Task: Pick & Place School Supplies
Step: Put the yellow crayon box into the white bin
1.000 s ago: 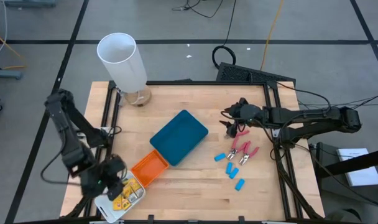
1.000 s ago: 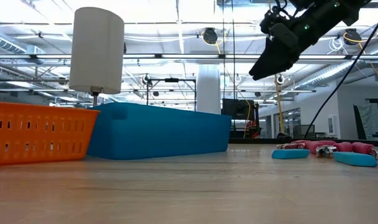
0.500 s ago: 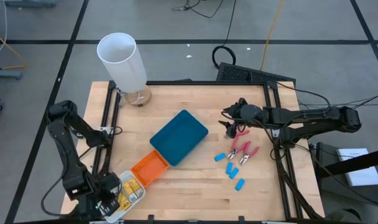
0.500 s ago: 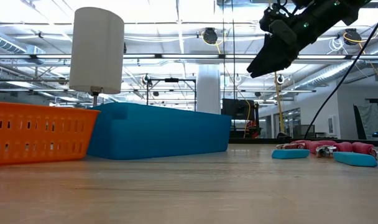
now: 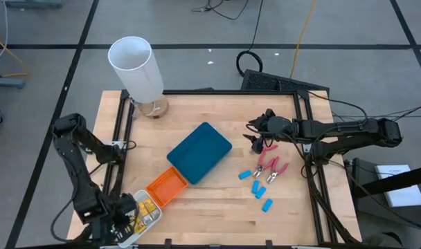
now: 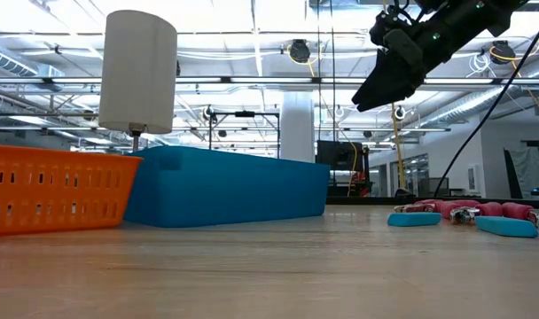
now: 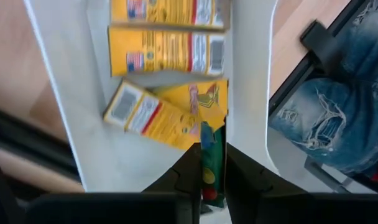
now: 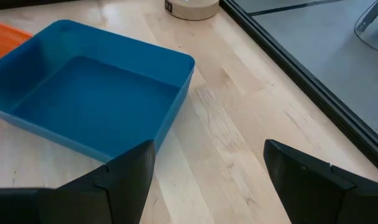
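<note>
Several yellow boxes lie flat in the white tray at the table's near left corner. My left gripper points down into that tray, shut on one more yellow box that stands on edge between its fingers. My right gripper hangs open above the table at the right, just beyond two pink-handled pliers. These lie flat on the wood next to a few light-blue pieces. My left gripper pinches the yellow box by its two broad faces, at the end nearest the camera. The fingers come from above, pointing steeply down. The box stands on edge, and its far end overlaps another box in the tray. Whether it rests there, I cannot tell.
A teal tray and an orange tray lie slantwise mid-table, and a tall white cylinder stands at the far left. Bare wood lies between the teal tray and the pliers. A person's jeans show past the near edge.
My left gripper has moved toward the table's near edge and down over the white tray, tipping more steeply downward, and is still moving.
</note>
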Controlling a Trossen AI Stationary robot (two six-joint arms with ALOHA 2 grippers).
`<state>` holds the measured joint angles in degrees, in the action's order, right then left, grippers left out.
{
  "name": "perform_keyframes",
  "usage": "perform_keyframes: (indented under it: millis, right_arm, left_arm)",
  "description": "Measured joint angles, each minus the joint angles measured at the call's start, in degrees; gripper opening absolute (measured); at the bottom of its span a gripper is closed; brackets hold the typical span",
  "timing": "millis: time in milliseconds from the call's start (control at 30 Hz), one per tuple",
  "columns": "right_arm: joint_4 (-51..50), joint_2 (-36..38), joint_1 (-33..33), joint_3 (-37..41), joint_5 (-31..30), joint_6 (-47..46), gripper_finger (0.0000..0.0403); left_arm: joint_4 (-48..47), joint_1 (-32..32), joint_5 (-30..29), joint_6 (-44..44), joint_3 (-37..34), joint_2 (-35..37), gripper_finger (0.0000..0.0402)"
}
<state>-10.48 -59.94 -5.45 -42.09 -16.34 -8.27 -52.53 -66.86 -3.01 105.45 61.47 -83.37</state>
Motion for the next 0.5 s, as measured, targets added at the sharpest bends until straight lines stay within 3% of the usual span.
perform_keyframes:
  millis: [133,267,500]
  right_arm:
    - [0.00,0.00,0.00,0.00,-0.02,0.00,0.0290]
    - [0.00,0.00,0.00,0.00,0.00,0.00,0.0290]
    - [0.00,0.00,0.00,0.00,0.00,0.13,0.0290]
  left_arm:
    - [-1.19,1.68,-0.06,-2.35,0.00,0.00,0.0065]
    - [-5.42,1.85,0.01,2.25,0.00,0.00,0.0088]
    - [-6.45,0.57,-0.54,4.73,0.00,0.00,0.0159]
